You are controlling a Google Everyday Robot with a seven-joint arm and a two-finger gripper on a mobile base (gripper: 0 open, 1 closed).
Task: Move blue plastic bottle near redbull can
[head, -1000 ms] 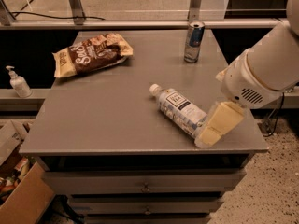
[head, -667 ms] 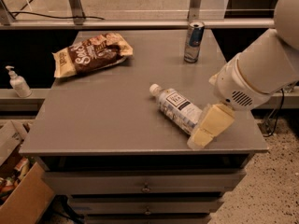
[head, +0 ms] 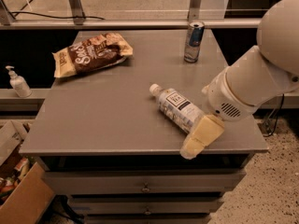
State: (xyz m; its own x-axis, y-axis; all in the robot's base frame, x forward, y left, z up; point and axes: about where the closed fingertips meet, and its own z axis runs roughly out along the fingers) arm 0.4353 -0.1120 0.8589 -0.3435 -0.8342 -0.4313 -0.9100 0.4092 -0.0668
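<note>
blue plastic bottle (head: 176, 107) lies on its side; arm slants down, end effector (head: 201, 136) at its base, grip state unclear.

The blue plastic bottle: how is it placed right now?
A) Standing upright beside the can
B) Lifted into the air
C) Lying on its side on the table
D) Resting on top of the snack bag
C: the blue plastic bottle lies flat on the grey table, its white cap pointing to the back left. The tool sits low at its bottom end, near the table's front edge.
</note>
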